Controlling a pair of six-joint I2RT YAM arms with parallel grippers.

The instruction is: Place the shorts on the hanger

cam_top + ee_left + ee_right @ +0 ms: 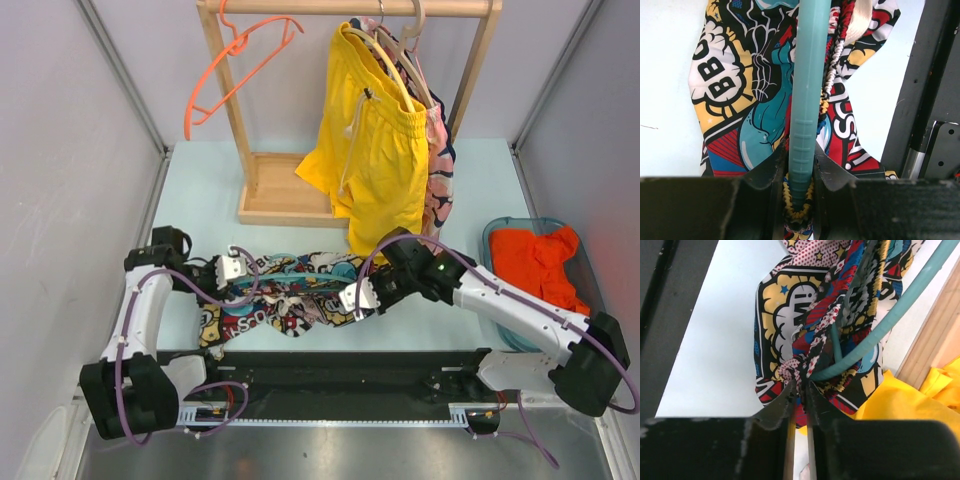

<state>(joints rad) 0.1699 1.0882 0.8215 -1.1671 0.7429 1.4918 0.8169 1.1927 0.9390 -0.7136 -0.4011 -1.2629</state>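
Observation:
The comic-print shorts [275,300] lie bunched on the pale table between my two grippers, with the teal hanger [300,268] threaded through them. My left gripper [233,268] is shut on the hanger's left end. In the left wrist view its jaws [801,167] clamp the teal bar [809,75] with the elastic waistband pinched round it, and the shorts [750,95] spread beneath. My right gripper [358,297] is shut on the shorts' right end. In the right wrist view it [800,385] pinches a fold of the fabric [785,310] just below the curved hanger arm [900,305].
A wooden rack [268,190] stands behind, carrying an orange hanger [235,70], plain yellow shorts [375,150] and pink-and-white shorts [440,170] on beige hangers. A teal bin [500,232] with orange cloth sits at the right. A black rail [350,370] runs along the near edge.

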